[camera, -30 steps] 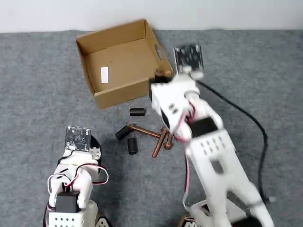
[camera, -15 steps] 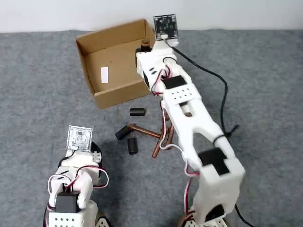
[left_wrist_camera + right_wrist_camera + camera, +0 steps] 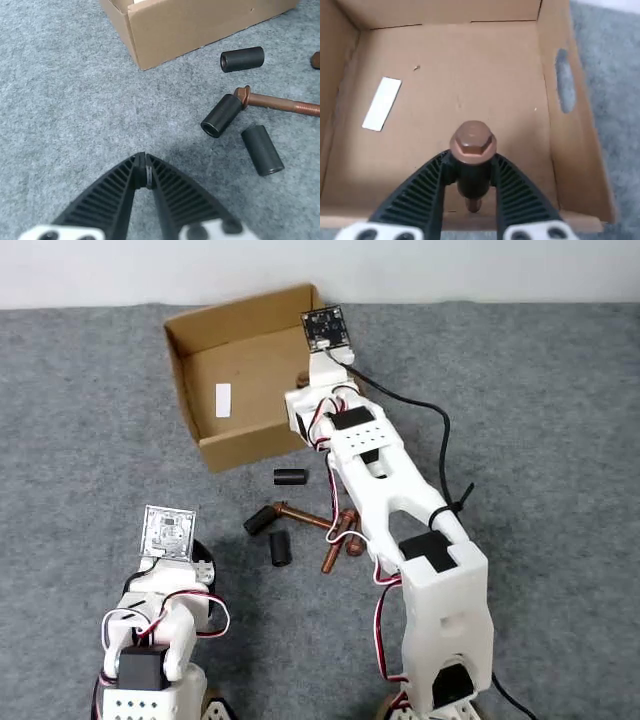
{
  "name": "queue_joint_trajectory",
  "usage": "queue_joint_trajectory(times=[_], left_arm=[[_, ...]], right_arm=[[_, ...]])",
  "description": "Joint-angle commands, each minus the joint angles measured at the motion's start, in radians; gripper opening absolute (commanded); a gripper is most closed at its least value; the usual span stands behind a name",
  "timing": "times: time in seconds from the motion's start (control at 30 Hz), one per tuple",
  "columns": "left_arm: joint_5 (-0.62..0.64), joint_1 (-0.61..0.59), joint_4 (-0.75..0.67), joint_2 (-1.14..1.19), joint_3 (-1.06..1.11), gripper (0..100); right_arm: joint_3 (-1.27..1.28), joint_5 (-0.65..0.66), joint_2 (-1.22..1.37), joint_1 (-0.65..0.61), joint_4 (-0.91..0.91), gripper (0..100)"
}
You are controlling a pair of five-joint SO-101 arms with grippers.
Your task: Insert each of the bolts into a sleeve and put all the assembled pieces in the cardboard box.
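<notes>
In the last second we swung our right claw left, over the cardboard box, still clamped on a sleeved bolt and, we judged, ready to drop it. Our left claw rested closed and empty at near left.

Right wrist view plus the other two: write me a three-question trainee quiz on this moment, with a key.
1. True or false: the right hand holds an assembled piece above the inside of the cardboard box.
2. How many loose black sleeves lie on the carpet? A two, B three, C five.
3. In a word, is the left hand open or shut?
Key: 1 true; 2 B; 3 shut, with nothing in it.
</notes>
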Motion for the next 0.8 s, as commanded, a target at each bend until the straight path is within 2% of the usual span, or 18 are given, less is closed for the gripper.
queue_joint_trajectory(times=[0.0,0.07,0.17,0.37,0.57,0.77], left_arm=[[-0.006,-0.002,0.011,-0.009,-0.005,0],[-0.006,-0.002,0.011,-0.009,-0.005,0],[-0.006,-0.002,0.009,-0.009,-0.005,0],[-0.006,-0.006,0.009,-0.009,-0.005,0],[-0.006,-0.006,0.009,-0.009,-0.005,0],[-0.006,-0.006,0.009,-0.009,-0.005,0]], right_arm=[[-0.072,0.011,-0.035,-0.007,0.079,19.5],[-0.103,0.011,-0.048,-0.013,0.139,21.6],[-0.157,0.011,-0.074,-0.024,0.213,18.1],[-0.239,0.015,-0.156,-0.048,0.32,1.2],[-0.245,0.018,-0.266,-0.079,0.518,2.4],[-0.247,0.224,-0.331,-0.099,0.751,2.4]])
